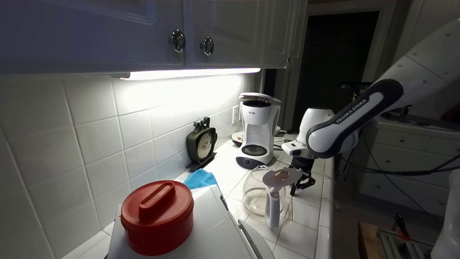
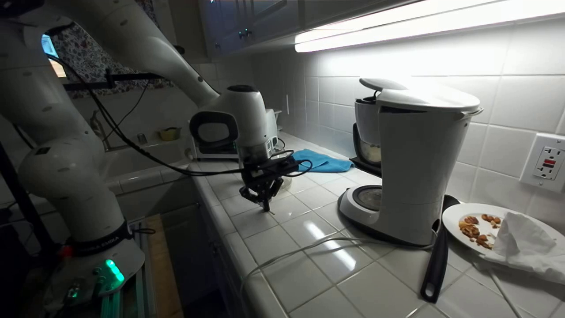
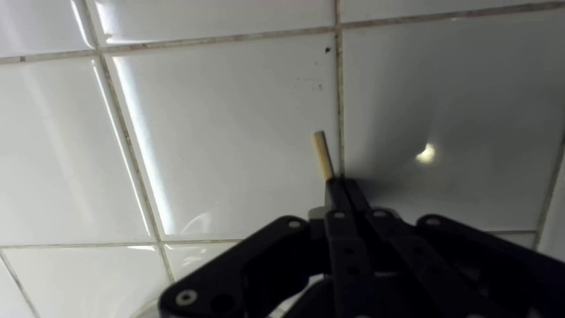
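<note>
My gripper (image 3: 343,181) points down at the white tiled counter, and its two black fingers are together. A thin wooden stick (image 3: 323,154) lies at the fingertips; one end sticks out past the left finger and the rest is hidden by the gripper. I cannot tell whether the fingers touch it. In both exterior views the gripper (image 1: 294,190) is low over the counter; it shows to one side of the coffee maker (image 2: 265,205). A glass carafe (image 1: 253,201) with a white handle and lid stands right beside it.
The white coffee maker (image 1: 257,120) stands against the wall with its lid up. A blue cloth (image 2: 324,161), a green clock (image 1: 203,144) and a red lidded tub (image 1: 158,216) are near. A plate of nuts (image 2: 454,216), a black handle (image 2: 435,269) and a cord (image 2: 309,247) are on the counter.
</note>
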